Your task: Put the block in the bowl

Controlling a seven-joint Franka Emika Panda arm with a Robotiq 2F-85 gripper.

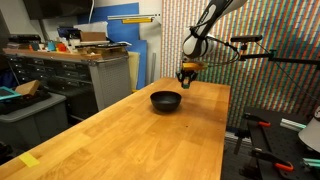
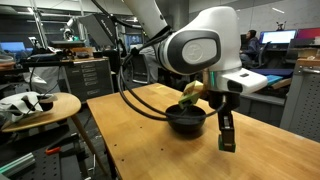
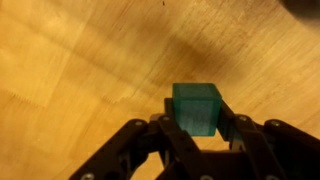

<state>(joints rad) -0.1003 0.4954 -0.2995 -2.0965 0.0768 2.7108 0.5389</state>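
Observation:
In the wrist view the green block (image 3: 195, 107) sits between the two black fingers of my gripper (image 3: 196, 125), which is shut on it. The block hangs over bare wood with its shadow below it. In both exterior views the gripper (image 1: 187, 74) (image 2: 227, 142) hangs a little above the wooden table, beside the black bowl (image 1: 166, 100) (image 2: 186, 121) and not over it. The bowl looks empty. The block is small but can be made out in the exterior views.
The long wooden table (image 1: 130, 140) has an edge close to the gripper (image 2: 250, 135). A camera stand arm (image 1: 255, 48) reaches in near the robot. A round side table (image 2: 40, 108) with clutter stands off the table's side.

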